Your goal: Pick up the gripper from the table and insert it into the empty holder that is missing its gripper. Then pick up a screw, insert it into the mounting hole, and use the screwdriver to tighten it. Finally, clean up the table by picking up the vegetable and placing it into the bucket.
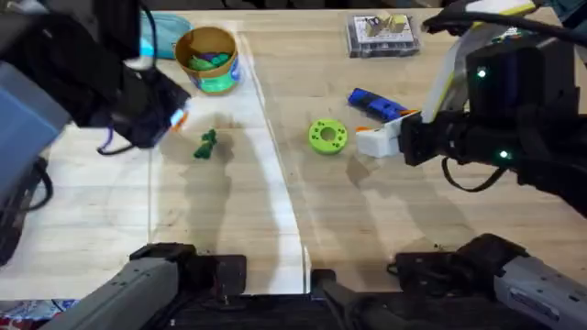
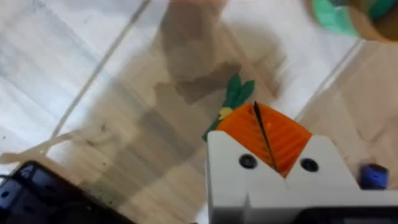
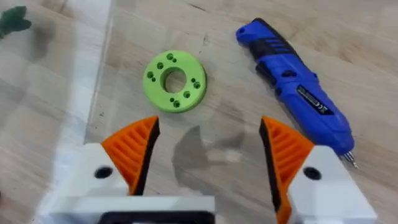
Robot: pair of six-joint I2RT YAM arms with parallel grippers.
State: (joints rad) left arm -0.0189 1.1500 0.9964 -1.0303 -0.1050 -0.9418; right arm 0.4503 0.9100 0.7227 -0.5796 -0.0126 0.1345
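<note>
The vegetable point(image 1: 206, 145) lies on the table, below and in front of the bucket point(image 1: 209, 60). My left gripper point(image 1: 176, 117) hovers above and just left of it, orange pads pressed shut with nothing seen between them. In the left wrist view the vegetable's green leafy top point(image 2: 239, 93) pokes out past the left gripper point(image 2: 264, 134); its yellow band and other end show left of the pads. My right gripper point(image 3: 208, 155) is open over bare table, near the blue screwdriver point(image 3: 298, 93). The loose gripper, holder and screw are out of view.
A round green disc with holes point(image 1: 327, 136) sits left of the right gripper point(image 1: 371, 142). A clear box of small parts point(image 1: 383, 35) stands at the back. A light blue plastic item point(image 1: 165, 37) lies behind the bucket. A transparent sheet point(image 1: 275, 202) covers the left-middle table.
</note>
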